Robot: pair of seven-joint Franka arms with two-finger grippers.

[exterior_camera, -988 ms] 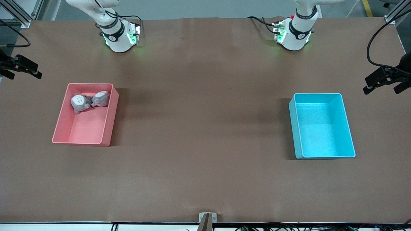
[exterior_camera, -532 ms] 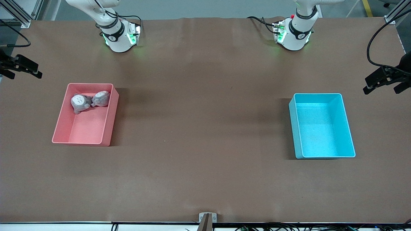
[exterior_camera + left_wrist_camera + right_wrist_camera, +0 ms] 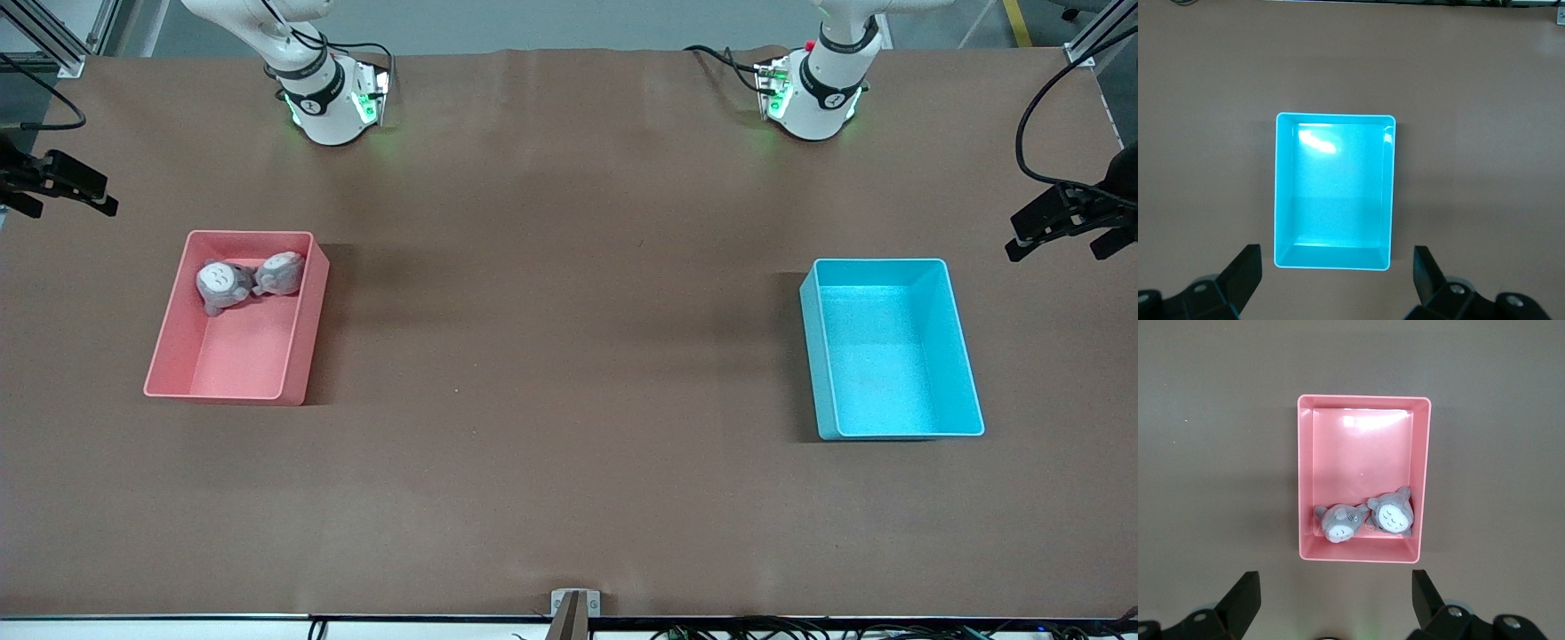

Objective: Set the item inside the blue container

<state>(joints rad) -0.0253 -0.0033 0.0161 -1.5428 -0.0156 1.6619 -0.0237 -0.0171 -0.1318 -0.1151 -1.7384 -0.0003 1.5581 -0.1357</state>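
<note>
**A:** Here's the brown table [image 3: 569,356]. The blue container [image 3: 892,348] sits toward the left arm's end, nothing in it, its long sides running from the robots' edge toward the front camera's edge.

**B:** And the pink bin [image 3: 237,316] mirrors it toward the right arm's end. Two grey plush toys [image 3: 249,283] lie side by side in it, touching, tucked against the wall nearest the robots' bases.

**A:** Grippers? The left gripper [image 3: 1335,280] hangs high over the table by the blue container's short wall on the robots' side, fingers [image 3: 1245,273] spread wide, holding nothing.

**B:** Same on this side: the right gripper [image 3: 1335,600] hovers high above the table by the pink bin's short wall on the base side, jaws wide apart and bare. Its wrist view looks straight down on both plush faces.

**A:** Both bins stand well apart, with bare brown table between them.
</note>
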